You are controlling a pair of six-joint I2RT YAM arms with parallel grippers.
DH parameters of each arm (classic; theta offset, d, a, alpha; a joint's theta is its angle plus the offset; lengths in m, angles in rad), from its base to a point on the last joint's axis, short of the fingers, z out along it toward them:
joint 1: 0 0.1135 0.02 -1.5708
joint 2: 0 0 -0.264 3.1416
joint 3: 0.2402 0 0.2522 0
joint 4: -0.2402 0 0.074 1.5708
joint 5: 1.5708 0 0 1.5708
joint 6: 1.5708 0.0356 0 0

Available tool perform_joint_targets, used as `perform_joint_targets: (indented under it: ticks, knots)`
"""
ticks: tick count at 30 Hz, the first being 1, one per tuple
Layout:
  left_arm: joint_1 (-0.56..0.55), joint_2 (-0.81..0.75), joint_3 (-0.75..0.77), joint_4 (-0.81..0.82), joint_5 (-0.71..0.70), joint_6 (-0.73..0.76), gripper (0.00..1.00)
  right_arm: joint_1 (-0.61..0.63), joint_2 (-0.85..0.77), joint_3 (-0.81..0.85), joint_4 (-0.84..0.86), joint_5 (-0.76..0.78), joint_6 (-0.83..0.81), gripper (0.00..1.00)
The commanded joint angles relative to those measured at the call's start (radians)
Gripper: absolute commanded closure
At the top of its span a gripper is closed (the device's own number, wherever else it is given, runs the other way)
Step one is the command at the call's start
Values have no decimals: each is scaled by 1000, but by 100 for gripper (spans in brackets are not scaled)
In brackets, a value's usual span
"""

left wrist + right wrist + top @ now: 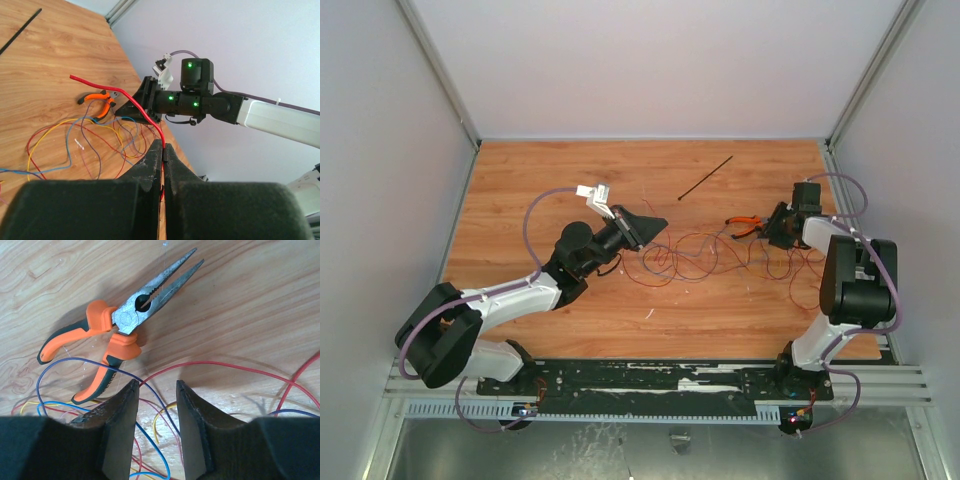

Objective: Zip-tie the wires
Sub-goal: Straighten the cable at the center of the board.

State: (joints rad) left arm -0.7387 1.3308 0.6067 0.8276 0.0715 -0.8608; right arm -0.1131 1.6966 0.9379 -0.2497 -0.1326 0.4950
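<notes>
1. Nearest the bases, the left arm reached in low over the worktop (550,165). The left hand (164,150) was pinched tight on a single red strand (145,115), which ran up out of the fingertips and ended free in the air above the wood. Holding one strand this way looked like a means of drawing it out of the tangle so the rest could be gathered.
2. Just beyond, the wires (690,255) lay as a loose spread of loops in red, blue, yellow and darker colours. They rested flat on the worktop between the two hands, not bundled in any way.
3. At the right end of that spread the right hand (155,385) hovered with its fingers partly apart, leaving a narrow gap with nothing gripped. A blue loop and a red loop crossed the wood beneath it. My guess was that it stood ready to take a second hold on the wires.
4. Just past its fingertips lay the orange-handled pliers (125,320), jaws slightly parted, with the outermost loops running close by the handles. They were probably parked there for trimming.
5. Farthest off, the zip tie (706,177) lay straight and alone on the far part of the worktop, well apart from the wires and both hands. The tying itself had not begun.
</notes>
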Motion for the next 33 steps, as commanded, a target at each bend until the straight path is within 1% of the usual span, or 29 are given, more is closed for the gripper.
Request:
perform_joint_targets:
  ticks: [1, 4, 6, 8, 20, 24, 33]
  knots:
    - [2, 1, 6, 16, 1, 14, 100, 1, -15, 19, 15, -22, 13, 63]
    - [2, 5, 6, 17, 4, 12, 100, 0, -48, 32, -1, -8, 14, 67]
    - [2, 7, 6, 20, 5, 10, 100, 1, -68, 41, -15, 8, 15, 79]
    - [2, 10, 5, 22, 8, 8, 100, 1, -83, 46, -23, 19, 15, 81]
    - [2, 11, 1, 28, 13, 3, 100, 0, -55, 21, -10, -3, 16, 74]
    - [3, 10, 1, 30, 13, 3, 100, 1, -45, 10, 7, -30, 25, 68]
    - [2, 12, -1, 31, 14, 3, 100, 11, -31, -20, 30, -37, 38, 68]
